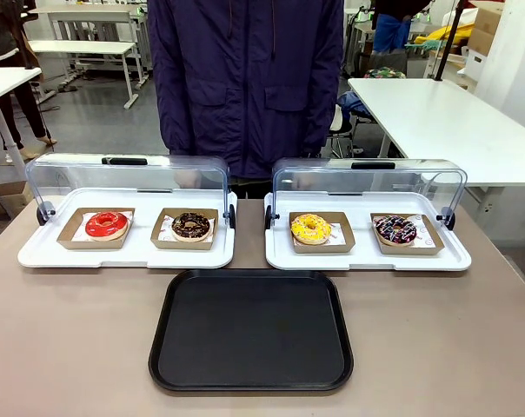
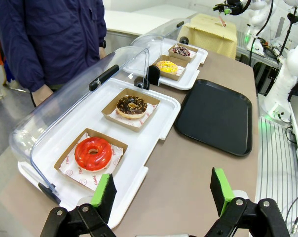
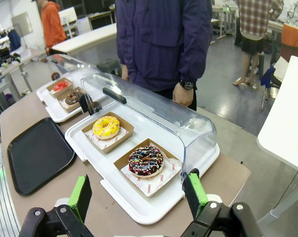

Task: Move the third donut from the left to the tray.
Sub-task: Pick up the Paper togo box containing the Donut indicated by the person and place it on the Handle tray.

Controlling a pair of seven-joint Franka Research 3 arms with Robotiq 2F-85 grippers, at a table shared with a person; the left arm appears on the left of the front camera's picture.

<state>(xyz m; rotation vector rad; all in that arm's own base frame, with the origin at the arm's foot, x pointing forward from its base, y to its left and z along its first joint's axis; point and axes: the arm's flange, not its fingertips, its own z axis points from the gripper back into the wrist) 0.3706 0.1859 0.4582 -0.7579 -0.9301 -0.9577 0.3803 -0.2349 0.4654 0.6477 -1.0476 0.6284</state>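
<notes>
Beyond the tray (image 1: 250, 330) at one o'clock, the third donut (image 1: 310, 228) is seemingly sitting untouched; left gripper (image 2: 164, 190) and right gripper (image 3: 138, 193) are hanging spread, empty.

third donut (image 1: 310, 228): yellow icing, coloured sprinkles | holder (image 1: 346, 243): brown | tray (image 1: 251, 330): plain black | jacket (image 1: 245, 78): navy

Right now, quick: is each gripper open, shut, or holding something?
Left gripper: open, holding nothing.
Right gripper: open, holding nothing.
</notes>
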